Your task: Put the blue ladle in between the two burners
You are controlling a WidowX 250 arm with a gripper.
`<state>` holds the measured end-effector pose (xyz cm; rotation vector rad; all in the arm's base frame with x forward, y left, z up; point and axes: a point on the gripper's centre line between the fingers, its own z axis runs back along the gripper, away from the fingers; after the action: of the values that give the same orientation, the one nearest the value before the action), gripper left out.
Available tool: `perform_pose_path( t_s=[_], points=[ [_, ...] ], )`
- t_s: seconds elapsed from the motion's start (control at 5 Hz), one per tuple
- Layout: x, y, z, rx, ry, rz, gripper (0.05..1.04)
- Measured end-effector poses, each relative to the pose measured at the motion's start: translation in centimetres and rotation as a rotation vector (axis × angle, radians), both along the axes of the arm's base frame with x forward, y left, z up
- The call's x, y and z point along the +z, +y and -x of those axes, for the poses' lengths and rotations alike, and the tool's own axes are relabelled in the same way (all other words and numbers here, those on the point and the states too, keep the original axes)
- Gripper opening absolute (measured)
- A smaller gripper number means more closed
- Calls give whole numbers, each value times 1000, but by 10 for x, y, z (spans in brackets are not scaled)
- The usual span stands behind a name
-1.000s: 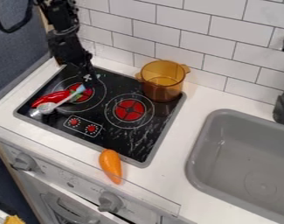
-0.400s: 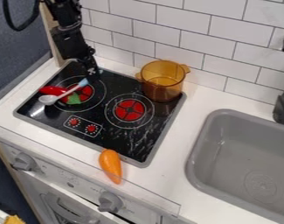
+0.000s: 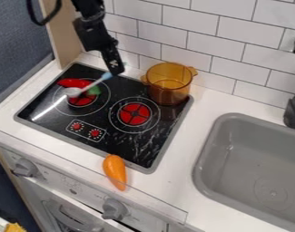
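Observation:
My gripper [image 3: 115, 72] is over the back of the black stove, shut on the blue end of the ladle [image 3: 100, 82]. The ladle's pale handle slopes down to the left, to a grey-white bowl by the left burner [image 3: 83, 100]. A red pepper-shaped toy [image 3: 69, 82] with a green end [image 3: 94, 90] is at the ladle, partly behind it in this view. Whether the two touch, I cannot tell. To the right is the other burner [image 3: 134, 113].
An amber pot [image 3: 169, 86] stands at the stove's back right corner. An orange carrot-like toy [image 3: 115, 172] lies across the stove's front edge. The grey sink [image 3: 219, 131] is on the right, and a tiled wall [image 3: 189, 38] rises behind.
My gripper has moved right and slightly toward the back with the ladle. The red toy has shifted the same way.

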<state>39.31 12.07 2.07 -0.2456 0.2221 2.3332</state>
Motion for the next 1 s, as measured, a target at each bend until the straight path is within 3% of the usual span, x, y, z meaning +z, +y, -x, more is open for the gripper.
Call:
perform_pose_path(
  t_s=[0.4, 0.8, 1.0],
  points=[
    [-11, -1, -30, -3, 31, -20, 311],
    [-4, 4, -40, 7, 18, -27, 310],
    [-19, 0, -30, 3, 41, -17, 310]
  ],
)
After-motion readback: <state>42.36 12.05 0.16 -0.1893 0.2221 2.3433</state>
